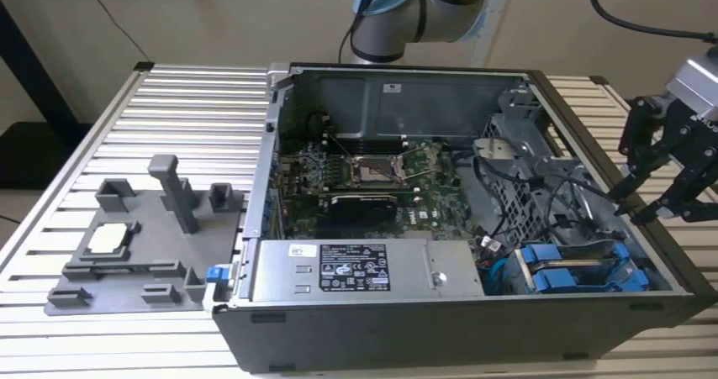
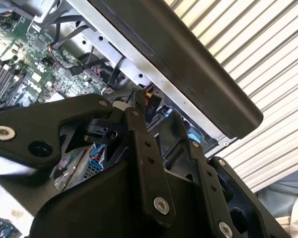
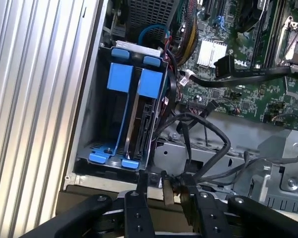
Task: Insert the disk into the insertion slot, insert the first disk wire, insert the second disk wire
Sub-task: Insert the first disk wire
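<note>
Disk, a flat metal slab, stands edgewise in glossy blue plastic.

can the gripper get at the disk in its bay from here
Probably yes. The case is open, and the gripper sits at the case edge right by the disk. Black cables loop close beside and might snag.

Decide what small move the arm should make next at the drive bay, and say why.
Probably closing the fingers on the black cable's end at the case edge. The disk already sits in its slot, black wires lie loose beside it, apparently unplugged, and the gripper hangs close to that end.
</note>
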Controlling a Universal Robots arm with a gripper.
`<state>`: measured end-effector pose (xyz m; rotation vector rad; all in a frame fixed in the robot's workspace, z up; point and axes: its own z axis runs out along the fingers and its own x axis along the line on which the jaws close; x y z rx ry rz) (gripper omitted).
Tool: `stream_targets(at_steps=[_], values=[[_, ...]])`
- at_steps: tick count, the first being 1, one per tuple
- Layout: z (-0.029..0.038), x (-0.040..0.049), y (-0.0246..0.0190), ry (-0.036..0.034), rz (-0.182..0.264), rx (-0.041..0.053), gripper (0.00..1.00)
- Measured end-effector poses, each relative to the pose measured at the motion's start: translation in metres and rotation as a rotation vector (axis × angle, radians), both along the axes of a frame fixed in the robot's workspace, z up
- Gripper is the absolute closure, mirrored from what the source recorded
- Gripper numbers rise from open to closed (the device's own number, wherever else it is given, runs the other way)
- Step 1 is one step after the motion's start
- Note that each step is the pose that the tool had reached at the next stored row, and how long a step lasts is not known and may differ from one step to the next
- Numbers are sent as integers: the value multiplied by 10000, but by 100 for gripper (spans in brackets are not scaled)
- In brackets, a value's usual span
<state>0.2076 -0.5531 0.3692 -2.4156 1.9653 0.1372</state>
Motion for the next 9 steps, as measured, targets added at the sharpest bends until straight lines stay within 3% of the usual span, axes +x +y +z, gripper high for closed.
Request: stream_targets(at_steps=[9], values=[[-1,16,-1,-1,7,5,60]])
